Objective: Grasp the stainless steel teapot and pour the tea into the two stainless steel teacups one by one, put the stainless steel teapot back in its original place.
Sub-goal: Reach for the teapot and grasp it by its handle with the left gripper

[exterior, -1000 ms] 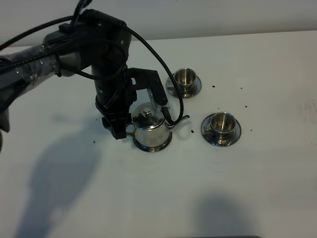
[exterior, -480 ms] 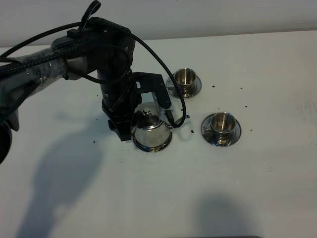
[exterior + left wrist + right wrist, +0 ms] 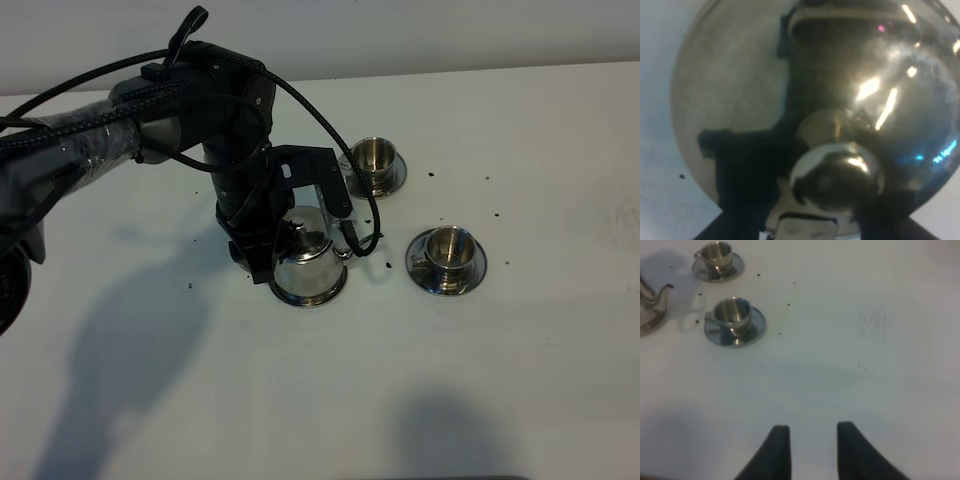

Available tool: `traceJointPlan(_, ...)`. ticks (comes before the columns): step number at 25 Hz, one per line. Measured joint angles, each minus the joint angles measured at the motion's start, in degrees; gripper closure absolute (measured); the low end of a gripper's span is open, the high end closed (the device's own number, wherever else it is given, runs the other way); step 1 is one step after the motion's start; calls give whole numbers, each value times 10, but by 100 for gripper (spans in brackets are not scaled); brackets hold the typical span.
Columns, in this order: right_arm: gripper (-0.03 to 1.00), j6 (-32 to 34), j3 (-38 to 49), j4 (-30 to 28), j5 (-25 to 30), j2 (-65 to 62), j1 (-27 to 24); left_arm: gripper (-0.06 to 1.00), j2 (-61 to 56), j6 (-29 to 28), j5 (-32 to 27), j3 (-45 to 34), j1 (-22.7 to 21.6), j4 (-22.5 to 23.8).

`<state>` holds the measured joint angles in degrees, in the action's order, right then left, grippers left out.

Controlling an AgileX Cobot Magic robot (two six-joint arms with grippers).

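a: white table (image 3: 520, 380), pale wall (image 3: 400, 30) behind, a few dark specks (image 3: 432, 174). where's the pot against the pincer?
b: the steel teapot (image 3: 310, 262) stands upright on its own saucer (image 3: 305, 299), spout toward the right. the left gripper (image 3: 262, 262) is down at its handle side, right against it. from the left wrist, the lid knob (image 3: 835, 175) fills the view
a: clenched?
b: can't tell, its tips are hidden behind the arm and lost in reflections. the right gripper (image 3: 812, 426) is parted, nothing in it, over bare table well apart from the pot
a: arm pose?
b: the left arm (image 3: 120, 130) comes in from the left edge, bends at the wrist and drops steeply
a: count?
b: one teapot, two teacups, the far teacup (image 3: 372, 153) and the near teacup (image 3: 447, 243), each on a cup saucer (image 3: 472, 274), so three saucers in all
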<state>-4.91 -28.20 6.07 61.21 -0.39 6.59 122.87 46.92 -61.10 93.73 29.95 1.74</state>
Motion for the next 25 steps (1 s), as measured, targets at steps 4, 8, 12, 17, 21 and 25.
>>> traceJointPlan(4, 74, 0, 0, 0, 0, 0, 0, 46, 10, 4, 2, 0, 0, -8)
traceJointPlan(8, 74, 0, 0, 0, 0, 0, 0, 46, 16, 5, 4, 0, 0, -8)
traceJointPlan(12, 74, 0, 0, 0, 0, 0, 0, 46, 16, 5, 7, 0, 0, -8)
traceJointPlan(17, 74, 0, 0, 0, 0, 0, 0, 49, 16, 5, 10, 0, 0, -8)
traceJointPlan(21, 74, 0, 0, 0, 0, 0, 0, 56, 16, 5, 11, 0, 0, -8)
traceJointPlan(25, 74, 0, 0, 0, 0, 0, 0, 68, 16, 6, 12, 0, 0, -9)
